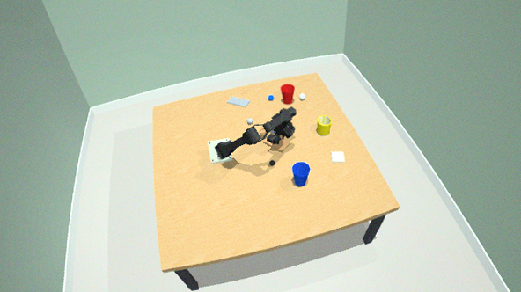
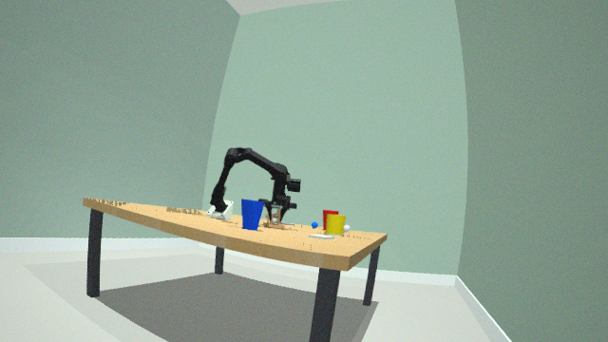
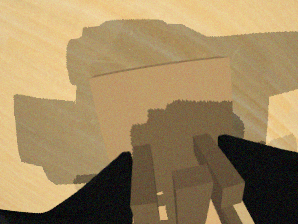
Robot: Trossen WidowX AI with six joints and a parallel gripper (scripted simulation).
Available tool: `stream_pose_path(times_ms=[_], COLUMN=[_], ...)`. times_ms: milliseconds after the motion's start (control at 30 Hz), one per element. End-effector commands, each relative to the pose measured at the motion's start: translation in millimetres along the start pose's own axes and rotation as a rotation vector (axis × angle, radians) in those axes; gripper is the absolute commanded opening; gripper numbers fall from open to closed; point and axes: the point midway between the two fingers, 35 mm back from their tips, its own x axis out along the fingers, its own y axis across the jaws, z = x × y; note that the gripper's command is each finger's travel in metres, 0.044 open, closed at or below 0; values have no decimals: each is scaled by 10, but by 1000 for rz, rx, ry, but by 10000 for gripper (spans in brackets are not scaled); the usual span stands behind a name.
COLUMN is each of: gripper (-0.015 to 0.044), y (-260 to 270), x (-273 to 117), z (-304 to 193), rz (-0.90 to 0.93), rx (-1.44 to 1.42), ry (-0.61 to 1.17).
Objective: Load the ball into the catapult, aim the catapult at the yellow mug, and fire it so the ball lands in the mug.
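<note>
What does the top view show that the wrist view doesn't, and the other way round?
Only the top view shows the red mug, the yellow mug, the blue mug, the black ball and the arm's pale base plate.

Only the wrist view shows the catapult's broad flat base board and separate wooden bars clearly.

Both show part of the wooden catapult, the tabletop and dark parts of the gripper.

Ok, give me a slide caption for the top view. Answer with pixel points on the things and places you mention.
The black robot arm's gripper (image 1: 283,140) works at the wooden catapult (image 1: 282,146), with the yellow mug (image 1: 324,128) standing between the red cup (image 1: 287,95) and blue cup (image 1: 301,176).
</note>
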Motion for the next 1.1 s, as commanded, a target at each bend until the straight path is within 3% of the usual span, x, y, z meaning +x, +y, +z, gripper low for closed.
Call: stream_pose_path(times_ms=[0, 167, 233, 400, 467, 533, 867, 1067], gripper=[263, 394, 440, 440, 440, 440, 440, 440], y=[0, 4, 30, 17, 2, 47, -6, -3], x=[-5, -28, -212, -913, -1007, -808, -934, -484], z=[0, 2, 8, -8, -14, 8, -9, -5], rz=[0, 0, 3, 4, 3, 17, 4, 4], rx=[1, 1, 0, -3, -3, -5, -8, -7], ry=[0, 0, 2, 3, 3, -6, -2, -3])
